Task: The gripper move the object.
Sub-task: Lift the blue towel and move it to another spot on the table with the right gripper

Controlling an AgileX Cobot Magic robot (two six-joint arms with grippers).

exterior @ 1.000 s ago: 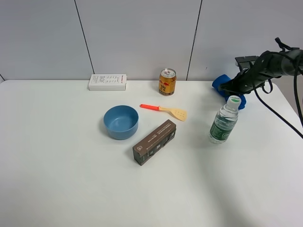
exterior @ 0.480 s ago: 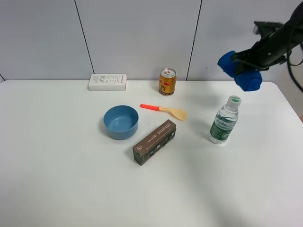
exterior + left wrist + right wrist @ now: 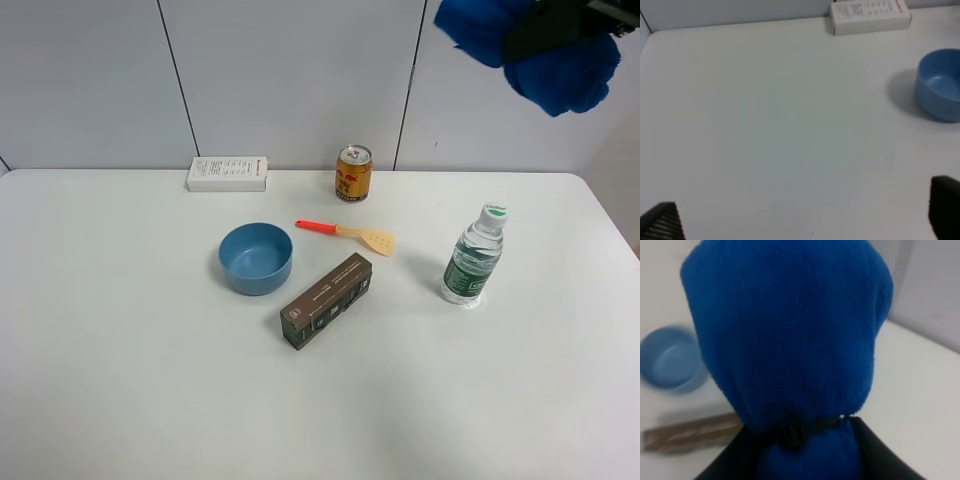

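Your blue cloth (image 3: 565, 70) was hanging way up at the top right of the high view, well clear of the table (image 3: 120, 380); the right gripper (image 3: 545, 30) had its jaws clamped on the cloth's middle, so a lobe bulged out each side. Your left gripper (image 3: 802, 220) was spread wide with nothing in it, low over bare tabletop; the blue bowl (image 3: 256, 258), brown box (image 3: 327, 300), spatula (image 3: 350, 234), can (image 3: 353, 172) and water bottle (image 3: 472, 258) all sat on the table.
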